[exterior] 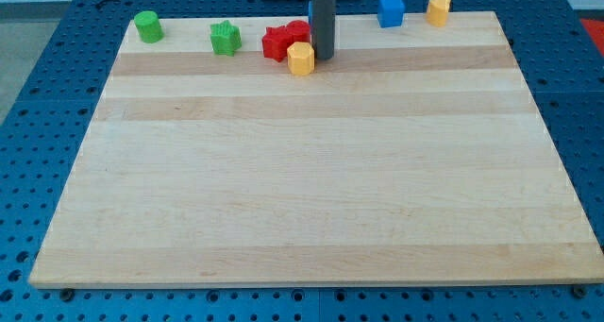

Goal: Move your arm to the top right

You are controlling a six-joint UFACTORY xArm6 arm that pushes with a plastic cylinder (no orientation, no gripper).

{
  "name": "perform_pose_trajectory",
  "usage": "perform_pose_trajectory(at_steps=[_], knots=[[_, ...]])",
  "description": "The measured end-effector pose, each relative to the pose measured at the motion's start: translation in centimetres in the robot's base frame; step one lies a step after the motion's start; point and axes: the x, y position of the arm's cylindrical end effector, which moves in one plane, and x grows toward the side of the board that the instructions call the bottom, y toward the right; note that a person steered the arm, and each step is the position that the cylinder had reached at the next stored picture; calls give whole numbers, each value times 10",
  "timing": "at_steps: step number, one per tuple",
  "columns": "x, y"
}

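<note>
My dark rod comes down from the view's top, and my tip (pixel 324 57) rests on the wooden board (pixel 311 171) near its top edge, a little right of centre. A yellow block (pixel 300 59) lies just left of my tip, nearly touching it. A red block (pixel 276 42) and a second red block (pixel 297 31) sit just left of the rod. A green star-like block (pixel 225 38) and a green cylinder (pixel 146 25) lie further left. A blue cube (pixel 391 10) and a yellow block (pixel 438 8) stand at the top right, right of my tip.
The board lies on a blue perforated table (pixel 38 95) that shows on all sides. A sliver of something blue shows behind the rod at the top edge.
</note>
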Motion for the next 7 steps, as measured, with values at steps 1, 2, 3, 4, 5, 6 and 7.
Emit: perform_pose_trajectory(at_steps=[1, 2, 3, 4, 5, 6, 7], knots=[[16, 20], [16, 50], [6, 129], [-23, 205], [-70, 246], [-95, 237], [-95, 178]])
